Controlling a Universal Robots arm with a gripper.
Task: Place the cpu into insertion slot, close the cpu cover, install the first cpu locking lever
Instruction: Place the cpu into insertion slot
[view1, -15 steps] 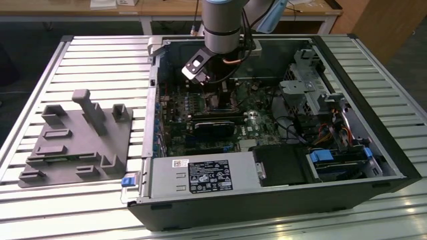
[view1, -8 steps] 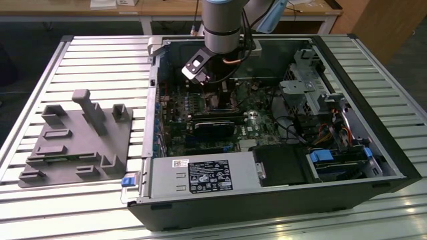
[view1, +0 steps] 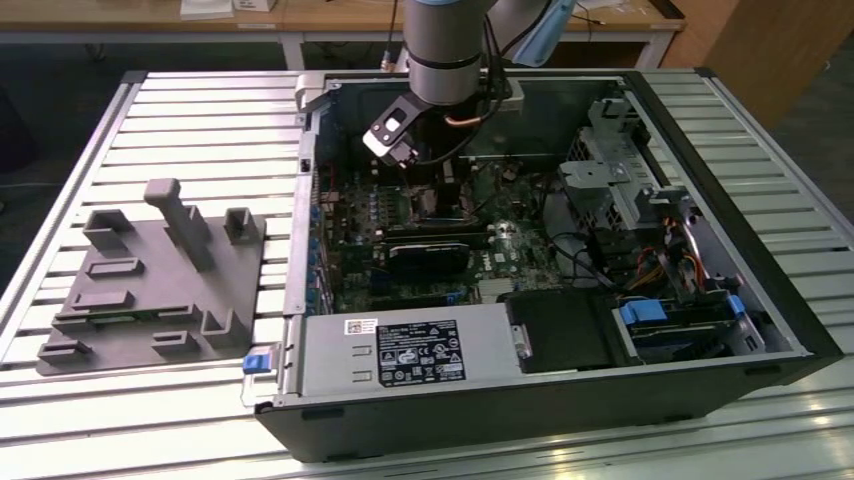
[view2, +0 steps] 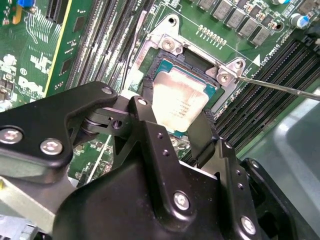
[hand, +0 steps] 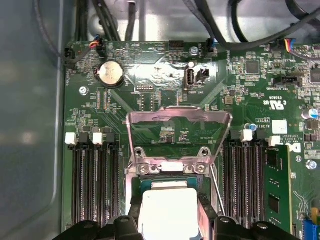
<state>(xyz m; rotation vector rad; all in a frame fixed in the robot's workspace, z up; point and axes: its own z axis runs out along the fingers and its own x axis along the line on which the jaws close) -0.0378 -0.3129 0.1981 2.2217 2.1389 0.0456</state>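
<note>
Cpu (view2: 177, 100) sitting in insertion slot (view2: 192, 59) on motherboard (hand: 150, 90), pale face up. Gripper (view2: 174, 117) hanging right over it, fingers (view2: 150, 130) pressing two opposite chip edges, gripping it. Cpu cover (hand: 177, 117) standing upright, hinged open, just beside slot. Locking lever (view2: 272, 84) sticking out free, unlatched. Exterior view: arm (view1: 447, 50) reaching into computer case (view1: 787, 330) near its 12 o'clock wall; grey fixture block (view1: 147, 290) lying at case's 9 o'clock.

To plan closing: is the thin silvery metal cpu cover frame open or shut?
Open: the cpu cover stands raised, the silvery-beige square cpu uncovered.
</note>
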